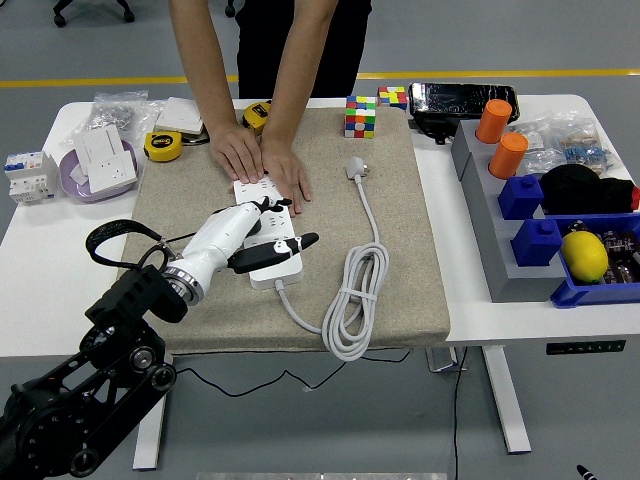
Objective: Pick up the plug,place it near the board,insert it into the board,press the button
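Observation:
A white power strip (262,262) lies on the beige mat (400,250). Its white cable is coiled in loops (352,300) and ends in a white plug (357,168), which lies loose on the mat to the right of the strip. My left hand (268,232) rests over the strip with its black fingers (274,206) spread and its thumb pointing right; it holds nothing. A person at the far side presses both hands (262,160) flat on the strip's far end.
Two Rubik's cubes (361,116) stand at the mat's far edge. Tape measures (162,146), a purple bowl with a socket (100,165) and a breaker (28,176) are at the left. Orange cups (500,140), blue bins (575,255) and a lemon (585,256) are at the right.

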Motion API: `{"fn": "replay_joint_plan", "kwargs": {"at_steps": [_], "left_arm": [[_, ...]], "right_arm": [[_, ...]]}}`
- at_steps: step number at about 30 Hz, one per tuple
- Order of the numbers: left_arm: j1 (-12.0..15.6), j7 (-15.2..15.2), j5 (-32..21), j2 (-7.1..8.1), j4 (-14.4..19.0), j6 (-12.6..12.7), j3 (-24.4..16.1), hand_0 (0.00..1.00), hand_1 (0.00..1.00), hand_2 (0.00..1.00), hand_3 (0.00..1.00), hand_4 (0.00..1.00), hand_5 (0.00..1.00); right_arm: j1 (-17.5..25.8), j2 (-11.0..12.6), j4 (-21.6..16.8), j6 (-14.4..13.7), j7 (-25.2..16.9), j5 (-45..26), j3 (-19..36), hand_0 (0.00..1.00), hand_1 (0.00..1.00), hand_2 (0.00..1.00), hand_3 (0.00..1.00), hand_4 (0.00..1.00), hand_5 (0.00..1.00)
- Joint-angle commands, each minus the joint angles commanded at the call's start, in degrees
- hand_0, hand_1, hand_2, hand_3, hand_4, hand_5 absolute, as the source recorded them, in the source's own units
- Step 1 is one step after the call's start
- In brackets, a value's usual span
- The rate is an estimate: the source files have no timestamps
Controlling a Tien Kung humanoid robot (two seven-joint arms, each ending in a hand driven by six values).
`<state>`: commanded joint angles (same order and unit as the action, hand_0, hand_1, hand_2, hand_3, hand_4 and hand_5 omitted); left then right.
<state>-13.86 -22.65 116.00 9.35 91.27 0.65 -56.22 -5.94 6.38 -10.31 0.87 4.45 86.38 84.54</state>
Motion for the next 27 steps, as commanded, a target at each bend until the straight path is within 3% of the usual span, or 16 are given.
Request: {"fn": "replay_joint_plan", "kwargs": {"at_steps": [1,2,7,8,13,14,18,27], "left_arm": [[0.05,-0.64,0.3,0.01,0.45,-0.26,-0.08,0.413,0.447,0.483,0.843,0.84,0.498],[0.1,-1.54,0.8,0.0,1.05,-0.92,-0.24,0.234,0.121,0.197,0.779,0.64,0.169],[0.0,-4.92,1.94,0.0,1.93,-5.36,-0.6,0.234,0.121,0.197,0.779,0.64,0.169],[-0.04,-5.7,1.99,-0.02,1.88,-6.72,-0.66,0.162,0.068,0.154,0.764,0.566,0.119],[-0.79,-8.48,2.45,-0.24,0.53,-12.92,-0.05,0.162,0.068,0.154,0.764,0.566,0.119],[-0.96,-8.7,2.83,-0.27,0.3,-13.48,0.11,0.155,0.063,0.151,0.764,0.515,0.097],[-1.64,-9.07,3.91,-0.34,-0.61,-14.99,0.74,0.155,0.063,0.151,0.764,0.515,0.097],[-2.39,-8.45,4.72,-1.02,-2.86,-14.6,2.05,0.154,0.061,0.15,0.759,0.473,0.09]], "right_arm": [[-0.01,0.01,0.0,0.01,0.01,-0.01,-0.03,0.826,0.757,0.748,0.779,0.998,0.966],[-0.03,0.0,0.0,0.0,0.02,0.01,-0.02,0.826,0.756,0.748,0.779,0.998,0.965],[-0.1,0.02,0.0,0.0,-0.01,-0.11,-0.17,0.826,0.756,0.748,0.779,0.998,0.965],[-0.09,0.03,0.0,0.0,-0.02,-0.15,-0.22,0.826,0.756,0.748,0.779,0.998,0.964],[-0.04,0.06,0.0,0.01,0.05,-0.09,-0.16,0.826,0.756,0.748,0.779,0.998,0.964],[-0.06,0.06,0.0,0.01,0.05,-0.1,-0.15,0.826,0.756,0.748,0.78,0.998,0.964],[-0.13,0.05,0.0,-0.01,0.0,-0.28,-0.24,0.826,0.756,0.748,0.78,0.998,0.964],[-0.19,0.01,0.0,-0.01,0.02,-0.28,-0.17,0.826,0.756,0.748,0.78,0.998,0.962]]}}
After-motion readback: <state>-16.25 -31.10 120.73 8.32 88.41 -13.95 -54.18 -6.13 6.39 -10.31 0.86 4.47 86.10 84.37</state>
